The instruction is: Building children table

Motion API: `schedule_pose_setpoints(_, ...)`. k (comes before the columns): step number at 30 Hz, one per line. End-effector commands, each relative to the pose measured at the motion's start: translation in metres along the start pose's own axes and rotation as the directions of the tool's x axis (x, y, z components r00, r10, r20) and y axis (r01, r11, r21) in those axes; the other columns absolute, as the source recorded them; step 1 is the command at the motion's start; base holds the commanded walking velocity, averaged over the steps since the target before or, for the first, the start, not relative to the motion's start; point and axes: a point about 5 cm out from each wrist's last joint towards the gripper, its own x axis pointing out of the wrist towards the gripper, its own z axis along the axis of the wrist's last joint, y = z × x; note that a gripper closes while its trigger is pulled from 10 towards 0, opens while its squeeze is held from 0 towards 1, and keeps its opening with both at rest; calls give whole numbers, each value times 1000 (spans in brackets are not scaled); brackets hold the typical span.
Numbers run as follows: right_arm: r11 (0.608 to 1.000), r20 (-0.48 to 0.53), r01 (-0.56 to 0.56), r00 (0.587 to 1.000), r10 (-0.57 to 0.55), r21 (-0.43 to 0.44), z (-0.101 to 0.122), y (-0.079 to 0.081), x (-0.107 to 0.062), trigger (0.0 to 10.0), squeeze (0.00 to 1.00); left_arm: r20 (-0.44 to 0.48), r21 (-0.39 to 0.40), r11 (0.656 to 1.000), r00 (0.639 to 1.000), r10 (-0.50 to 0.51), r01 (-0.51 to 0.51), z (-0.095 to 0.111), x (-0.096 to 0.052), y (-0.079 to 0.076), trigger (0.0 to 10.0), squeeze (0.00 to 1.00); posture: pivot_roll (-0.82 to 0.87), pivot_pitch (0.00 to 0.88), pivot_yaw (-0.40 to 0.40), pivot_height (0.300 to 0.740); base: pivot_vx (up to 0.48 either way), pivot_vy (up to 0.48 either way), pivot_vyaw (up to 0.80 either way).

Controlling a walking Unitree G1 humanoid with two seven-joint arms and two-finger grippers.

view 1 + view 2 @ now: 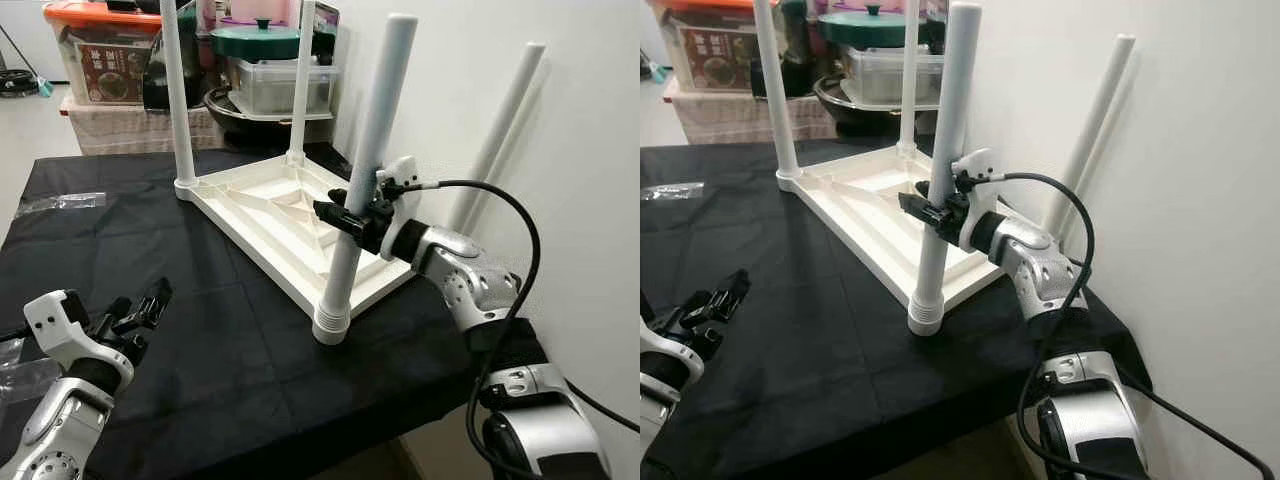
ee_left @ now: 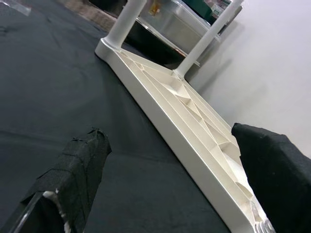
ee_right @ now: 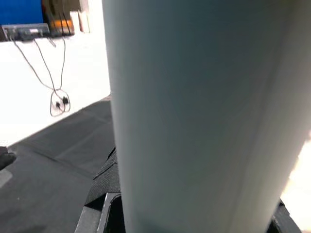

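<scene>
A white children's table top [image 1: 262, 212] lies upside down on the black cloth. Two white legs [image 1: 174, 90] stand upright in its far corners. A third leg [image 1: 375, 130] stands slightly tilted at the near corner, its ribbed base [image 1: 332, 325] at the cloth. My right gripper [image 1: 345, 215] is shut on this leg about halfway up, and the leg [image 3: 194, 111] looms close in the right wrist view. A fourth leg [image 1: 505, 125] stands at the right corner, by the wall. My left gripper [image 1: 145, 305] hovers open at the front left, its fingers [image 2: 80, 165] apart and facing the table top [image 2: 194, 126].
The wall runs close along the right side. Boxes, pots and a lidded container [image 1: 270, 70] are stacked behind the table. Clear plastic wrap [image 1: 60, 203] lies at the far left of the cloth, more [image 1: 15, 375] at the near left edge.
</scene>
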Motion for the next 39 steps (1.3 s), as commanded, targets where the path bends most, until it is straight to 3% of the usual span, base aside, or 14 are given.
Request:
schedule_pose_setpoints(1, 985, -223, 66, 974, -29, 158, -71, -2, -17, 0, 0, -11, 1, 1000, 1000, -1, 1, -1, 0, 1, 10000, 0, -5, 0, -99, 740, 0, 0, 0)
schedule_pose_setpoints(9, 975, -222, 82, 974, -36, 205, -88, 5, -29, 0, 0, -13, 2, 1000, 1000, -9, 9, 1, 2, 0, 10000, 0, -5, 0, -92, 740, 0, 0, 0)
schedule_pose_setpoints(16, 981, -256, 95, 965, -50, 168, -95, 13, -29, 0, 0, -15, 3, 1000, 1000, -6, 6, 1, 1, 1, 10000, 0, -9, 0, -90, 740, 0, 0, 0)
schedule_pose_setpoints(18, 982, -329, 142, 940, -95, 123, -103, 21, -25, 0, 0, -17, 3, 1000, 1000, -6, 6, 0, 1, 0, 10000, 0, -7, 0, -91, 740, 0, 0, 0)
schedule_pose_setpoints(22, 952, -401, 300, 881, -251, 64, -111, 19, -22, 0, 0, -12, 1, 1000, 1000, -8, 8, 1, 2, -1, 10000, 0, -5, 0, -95, 740, 0, 0, 0)
schedule_pose_setpoints(23, 914, -401, 400, 849, -344, 63, -112, 14, -21, 0, 0, -11, 1, 1000, 1000, -6, 6, 1, 2, -1, 10000, 0, -6, 0, -97, 740, 0, 0, 0)
schedule_pose_setpoints(25, 903, -402, 425, 839, -366, 65, -113, 13, -21, 0, 0, -11, 1, 1000, 1000, -6, 6, 1, 2, -1, 10000, 0, -6, 0, -97, 740, 0, 0, 0)
schedule_pose_setpoints(26, 838, -404, 544, 775, -487, 33, -114, 9, -24, 0, 0, -10, 1, 1000, 1000, -3, 3, 1, 1, 0, 10000, 0, 0, 0, -102, 740, 0, 0, 0)
schedule_pose_setpoints(28, 738, -403, 675, 674, -619, -6, -114, 7, -28, 0, 0, -9, 2, 1000, 1000, 1, -1, 1, -1, 0, 10000, 0, 0, 0, -104, 740, 0, 0, 0)
schedule_pose_setpoints(29, 738, -403, 675, 674, -619, -6, -114, 7, -28, 0, 0, -9, 2, 1000, 1000, 1, -1, 1, -1, 0, 10000, 0, 0, 0, -104, 740, 0, 0, 0)
schedule_pose_setpoints(33, 631, -374, 775, 583, -721, -9, -106, 11, -30, 0, 0, -7, 2, 1000, 1000, 2, -2, 0, -1, -1, 10000, 0, 2, 0, -106, 740, 0, 0, 0)
schedule_pose_setpoints(37, 607, -336, 794, 566, -753, -24, -98, 14, -27, 0, 0, -6, 0, 1000, 1000, 3, -3, 0, 0, -2, 10000, 0, 1, 0, -106, 740, 0, 0, 0)
schedule_pose_setpoints(39, 617, -313, 786, 577, -754, -39, -93, 18, -23, 0, 0, -6, 0, 1000, 1000, 2, -2, -1, 0, -1, 10000, 0, -1, 0, -105, 740, 0, 0, 0)
